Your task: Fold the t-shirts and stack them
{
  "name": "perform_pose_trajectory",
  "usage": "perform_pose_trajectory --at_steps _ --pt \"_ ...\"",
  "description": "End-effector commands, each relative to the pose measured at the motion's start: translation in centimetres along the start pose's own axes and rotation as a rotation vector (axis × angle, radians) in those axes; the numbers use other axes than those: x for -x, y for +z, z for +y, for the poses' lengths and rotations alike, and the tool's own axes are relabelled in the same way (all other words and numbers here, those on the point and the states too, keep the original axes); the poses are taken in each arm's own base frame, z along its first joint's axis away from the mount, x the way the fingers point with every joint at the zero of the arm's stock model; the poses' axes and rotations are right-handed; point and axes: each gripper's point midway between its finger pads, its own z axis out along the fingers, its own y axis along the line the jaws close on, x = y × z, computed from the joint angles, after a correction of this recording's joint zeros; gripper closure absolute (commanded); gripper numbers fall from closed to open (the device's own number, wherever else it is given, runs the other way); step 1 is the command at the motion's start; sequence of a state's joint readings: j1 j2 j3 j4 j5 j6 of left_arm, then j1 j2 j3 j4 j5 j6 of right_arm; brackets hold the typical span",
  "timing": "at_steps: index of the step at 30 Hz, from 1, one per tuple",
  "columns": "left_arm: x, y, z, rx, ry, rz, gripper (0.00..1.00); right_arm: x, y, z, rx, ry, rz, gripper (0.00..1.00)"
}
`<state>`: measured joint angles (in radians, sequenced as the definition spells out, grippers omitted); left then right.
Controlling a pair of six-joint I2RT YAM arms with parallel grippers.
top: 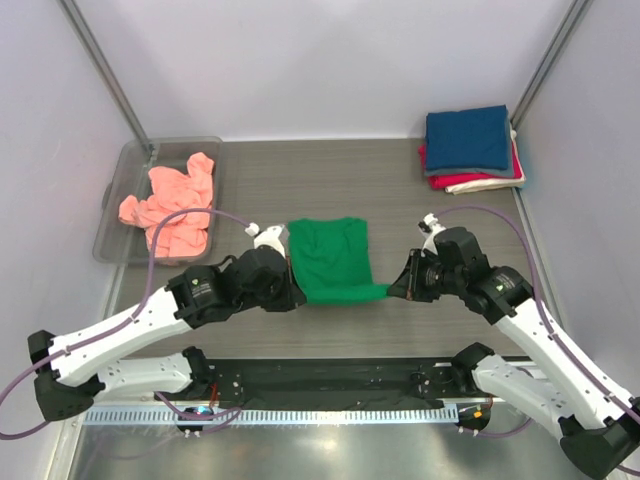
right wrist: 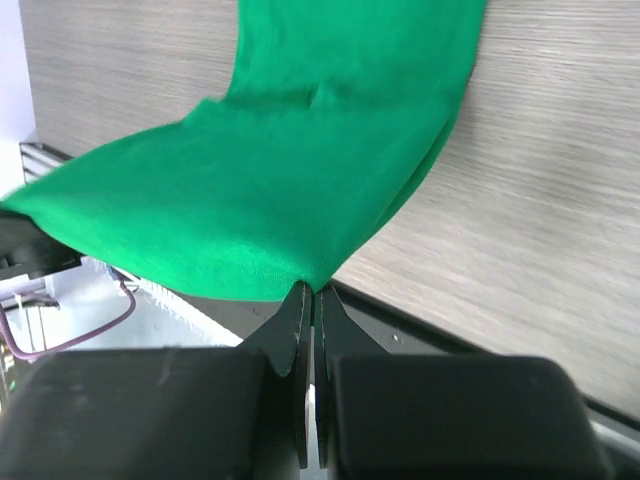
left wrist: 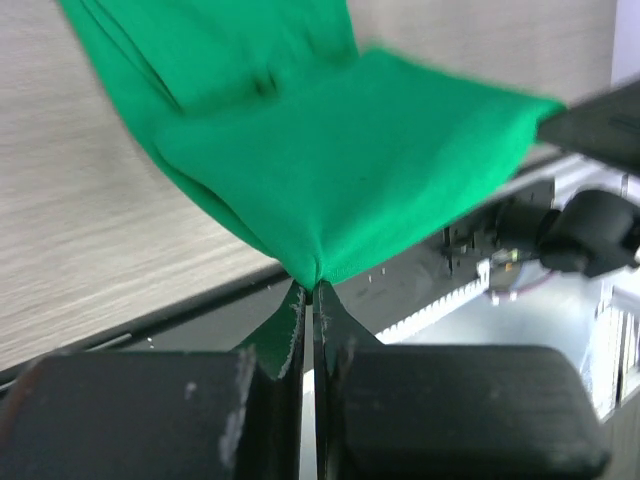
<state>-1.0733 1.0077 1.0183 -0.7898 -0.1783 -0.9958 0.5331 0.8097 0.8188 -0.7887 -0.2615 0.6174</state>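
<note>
A bright green t-shirt (top: 330,260) lies folded into a rough square at the middle of the table, its near end lifted. My left gripper (top: 296,292) is shut on the near left corner of the green t-shirt (left wrist: 340,170), pinching it at the fingertips (left wrist: 312,288). My right gripper (top: 392,291) is shut on the near right corner of that green t-shirt (right wrist: 300,180), which is pinched where the tips (right wrist: 310,292) meet. A salmon-pink t-shirt (top: 175,205) lies crumpled in the bin. Folded navy (top: 467,137), red (top: 470,185) and cream-white t-shirts form a stack at the far right.
A clear plastic bin (top: 116,196) stands at the far left of the table. A black rail (top: 330,375) with a toothed strip runs along the near edge between the arm bases. Metal frame posts rise at the back corners.
</note>
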Motion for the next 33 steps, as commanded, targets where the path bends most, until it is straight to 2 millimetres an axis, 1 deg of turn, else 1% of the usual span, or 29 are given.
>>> perform_pose_trajectory --at_steps 1,2,4,5,6,7,8,9,10,12,13,14,15,16,17,18,19,20,21,22,23,24,25,27,28,29,30,31,33 --pt "2.1 -1.5 1.8 0.114 -0.024 -0.094 1.00 1.4 -2.0 0.0 -0.073 -0.001 -0.041 0.99" --pt "2.7 -1.9 1.7 0.122 -0.018 -0.111 1.00 1.8 -1.8 -0.1 -0.091 -0.006 -0.039 0.99" --pt "3.6 -2.2 2.0 0.159 0.007 -0.141 1.00 3.1 -1.9 -0.1 -0.118 -0.033 -0.065 0.99" --pt "4.5 -2.4 2.1 0.184 0.016 -0.162 1.00 4.0 -1.5 -0.2 -0.148 -0.049 -0.070 0.99" --pt "5.0 -2.4 2.2 0.196 0.031 -0.172 1.00 4.5 -1.3 -0.2 -0.159 -0.062 -0.070 0.99" --pt "5.2 -2.1 2.3 0.211 0.046 -0.169 1.00 5.0 -1.2 -0.3 -0.173 -0.072 -0.073 0.99" --pt "6.1 -2.1 2.3 0.219 0.038 -0.180 1.00 5.9 -0.7 -0.3 -0.195 -0.089 -0.070 0.99" --pt "6.4 -1.9 2.5 0.227 0.057 -0.179 1.00 6.4 -0.5 -0.4 -0.205 -0.100 -0.073 0.99" --pt "7.3 -1.6 2.9 0.239 0.043 -0.188 1.00 7.0 -0.2 -0.6 -0.218 -0.102 -0.070 0.99" --pt "7.6 -0.6 3.1 0.242 0.042 -0.155 1.00 8.2 0.6 -0.7 -0.227 -0.120 -0.059 0.99" --pt "8.7 -0.2 3.7 0.248 0.029 -0.163 1.00 8.8 0.9 -1.1 -0.234 -0.113 -0.062 0.99" --pt "8.7 0.4 3.8 0.240 0.026 -0.139 1.00 9.6 1.1 -0.9 -0.224 -0.115 -0.073 0.99" --pt "8.9 0.9 4.0 0.237 0.021 -0.131 1.00 9.9 2.0 -1.3 -0.231 -0.111 -0.049 0.99" --pt "9.6 1.2 4.1 0.229 0.026 -0.135 1.00 10.2 2.4 -1.3 -0.219 -0.119 -0.039 0.99" --pt "10.2 1.9 4.8 0.238 0.008 -0.122 1.00 11.0 2.7 -1.6 -0.220 -0.110 -0.048 0.99" --pt "10.5 2.3 5.0 0.241 0.005 -0.119 1.00 11.2 3.7 -2.1 -0.227 -0.106 -0.024 0.99" --pt "11.7 2.5 5.5 0.247 -0.001 -0.134 1.00 11.3 4.3 -2.2 -0.218 -0.109 -0.008 0.99" --pt "12.1 2.9 5.7 0.249 -0.002 -0.128 1.00 12.1 4.6 -2.3 -0.215 -0.106 -0.020 0.99" --pt "12.3 3.7 5.9 0.255 -0.001 -0.105 1.00 12.5 5.0 -2.4 -0.210 -0.105 -0.018 0.99" --pt "13.3 4.0 6.2 0.259 -0.012 -0.115 1.00 12.4 6.1 -2.8 -0.212 -0.101 0.012 0.99" --pt "13.6 4.4 6.5 0.262 -0.001 -0.107 1.00 13.1 6.4 -2.7 -0.205 -0.105 0.002 0.99" --pt "14.0 4.7 6.6 0.262 -0.003 -0.104 1.00 13.5 6.8 -3.0 -0.209 -0.098 0.005 0.99" --pt "14.7 5.5 6.9 0.266 -0.010 -0.094 1.00 13.7 7.7 -3.5 -0.214 -0.093 0.023 0.99" --pt "15.2 6.4 7.4 0.274 -0.006 -0.076 1.00 14.7 8.3 -3.6 -0.203 -0.090 0.019 0.99" --pt "15.6 7.3 8.1 0.286 -0.015 -0.062 1.00 14.8 9.3 -4.1 -0.209 -0.080 0.040 0.99" --pt "16.2 7.6 8.3 0.288 -0.020 -0.063 1.00 15.6 9.5 -4.0 -0.203 -0.081 0.029 0.99" --pt "16.6 8.0 8.4 0.289 -0.013 -0.062 1.00 15.9 9.9 -4.0 -0.198 -0.078 0.031 0.99" --pt "16.7 9.0 9.5 0.309 -0.026 -0.043 1.00 16.3 10.2 -4.5 -0.205 -0.070 0.034 0.99" --pt "17.4 9.7 9.6 0.294 -0.036 -0.031 1.00 17.2 11.4 -4.8 -0.211 -0.060 0.036 0.99"
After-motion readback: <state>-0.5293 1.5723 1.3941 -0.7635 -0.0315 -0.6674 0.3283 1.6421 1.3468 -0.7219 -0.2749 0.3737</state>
